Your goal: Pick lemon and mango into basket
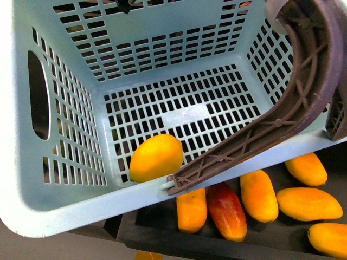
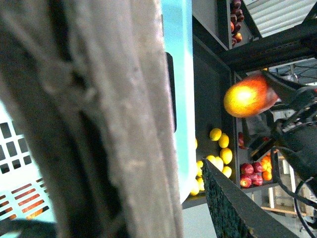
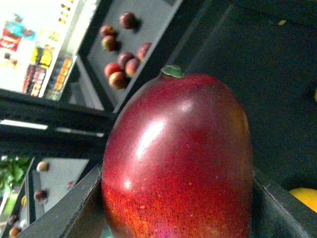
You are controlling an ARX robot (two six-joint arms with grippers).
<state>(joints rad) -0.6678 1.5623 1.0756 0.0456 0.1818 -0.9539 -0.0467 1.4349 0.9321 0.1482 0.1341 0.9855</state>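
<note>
The turquoise basket (image 1: 59, 200) fills the front view, tilted toward me, its brown handle (image 1: 303, 92) swung across the right corner. The yellow lemon (image 1: 156, 157) lies on the basket's slotted floor near the front wall. My left gripper (image 2: 133, 218) is shut on the basket's handle (image 2: 104, 114), with one black finger (image 2: 233, 206) showing beside it. My right gripper (image 3: 178, 213) is shut on the deep red mango (image 3: 178, 158), its dark fingers pressed to both sides of the fruit. In the left wrist view the mango (image 2: 247, 95) hangs in the air beyond the basket's rim (image 2: 178, 74).
Below the basket a dark shelf (image 1: 162, 230) carries several orange-yellow mangoes (image 1: 259, 195) and one red-orange mango (image 1: 226, 210). Further shelves hold yellow fruit (image 2: 220, 148), red apples (image 2: 250, 171) and dark round fruit (image 3: 121, 67). Black shelf frames (image 2: 267, 44) stand around the right arm.
</note>
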